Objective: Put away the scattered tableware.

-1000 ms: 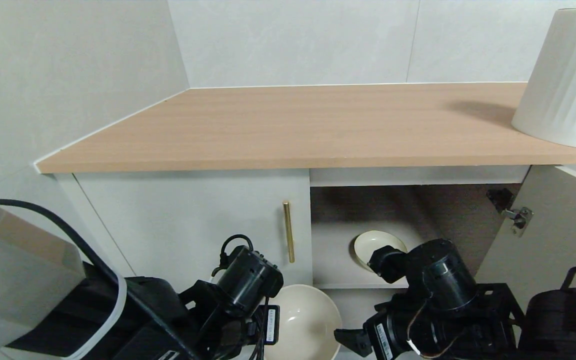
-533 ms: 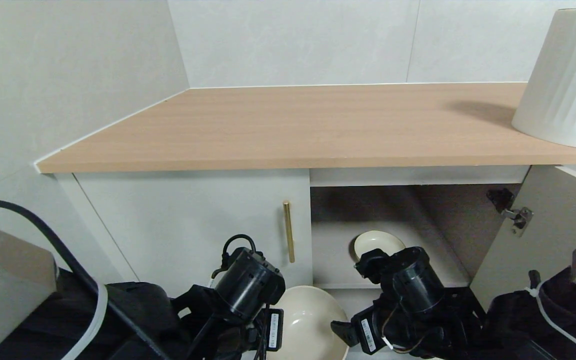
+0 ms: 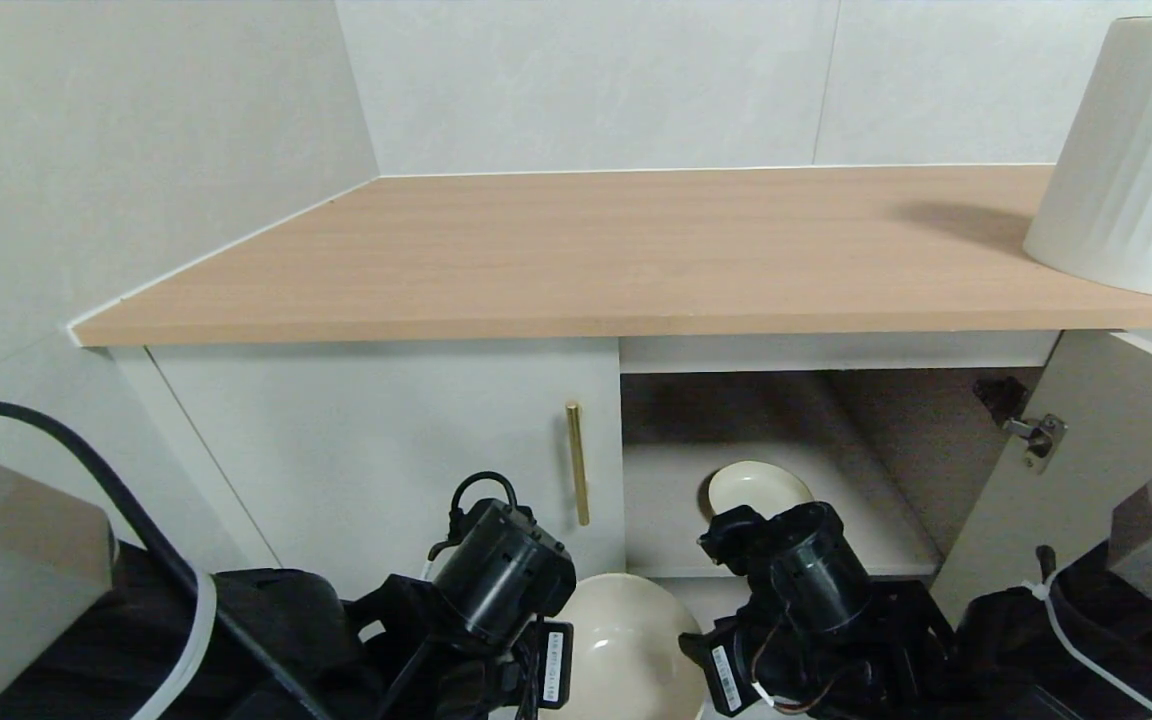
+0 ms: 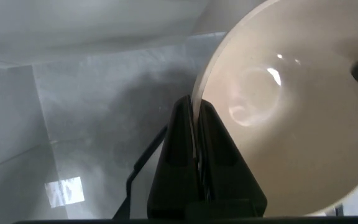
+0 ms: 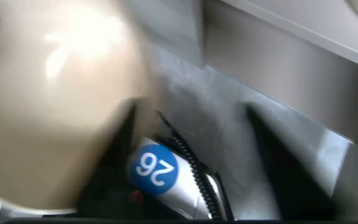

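left gripper [image 4: 194, 111]: clamped tight on the cream bowl's rim, one finger inside and one outside
cream bowl [image 4: 291, 93]: hung tilted off the left gripper, just beside the right gripper
right gripper [image 5: 191, 112]: fingers looked about half open with nothing between them, but that view was pretty smeared
small plate [image 3: 758, 487]: sat on the cabinet shelf [image 3: 656, 520], out past the right gripper and apart from it
gold handle [image 3: 577, 462]: on the shut door [image 3: 386, 440], up beyond the left gripper
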Controlling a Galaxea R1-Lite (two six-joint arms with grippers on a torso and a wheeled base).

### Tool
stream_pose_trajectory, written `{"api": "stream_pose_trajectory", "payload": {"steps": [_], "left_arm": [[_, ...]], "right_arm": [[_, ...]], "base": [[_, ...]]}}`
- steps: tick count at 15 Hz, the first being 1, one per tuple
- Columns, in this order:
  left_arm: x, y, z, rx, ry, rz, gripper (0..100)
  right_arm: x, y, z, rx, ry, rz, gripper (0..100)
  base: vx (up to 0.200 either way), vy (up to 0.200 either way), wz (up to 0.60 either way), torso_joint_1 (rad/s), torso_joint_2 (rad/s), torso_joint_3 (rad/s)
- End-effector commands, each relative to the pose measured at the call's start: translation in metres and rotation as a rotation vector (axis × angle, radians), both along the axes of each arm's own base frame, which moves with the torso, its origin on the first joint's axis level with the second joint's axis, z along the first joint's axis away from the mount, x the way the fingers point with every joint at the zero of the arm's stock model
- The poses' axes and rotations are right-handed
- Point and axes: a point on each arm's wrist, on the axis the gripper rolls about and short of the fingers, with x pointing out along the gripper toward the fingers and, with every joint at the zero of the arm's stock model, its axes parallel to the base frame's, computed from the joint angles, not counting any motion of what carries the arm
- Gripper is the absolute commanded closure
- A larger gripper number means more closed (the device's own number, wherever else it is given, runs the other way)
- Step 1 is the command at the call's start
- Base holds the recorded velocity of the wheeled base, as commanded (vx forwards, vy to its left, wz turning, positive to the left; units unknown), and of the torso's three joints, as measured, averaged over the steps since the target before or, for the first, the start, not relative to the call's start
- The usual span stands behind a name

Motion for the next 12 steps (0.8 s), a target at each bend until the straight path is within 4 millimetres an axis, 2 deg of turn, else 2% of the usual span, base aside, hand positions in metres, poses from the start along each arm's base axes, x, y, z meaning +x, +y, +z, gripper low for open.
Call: {"api": "stream_pose_trajectory", "payload": {"steps": [1, 12], "left_arm": [[0.0002, 0.0004, 0.0003, 0.003, 0.0, 0.003, 100], [0.0003, 0.0003, 0.001, 0.001, -0.001, 0.002, 100]], "right_arm": [[0.0003, -0.0008, -0.0012, -0.008, 0.002, -0.005, 100], [0.0003, -0.0007, -0.0017, -0.009, 0.004, -0.005, 100]], "base": [[0.0, 0.0, 0.0, 0.0, 0.0, 0.0], [0.0, 0.0, 0.0, 0.0, 0.0, 0.0]]}}
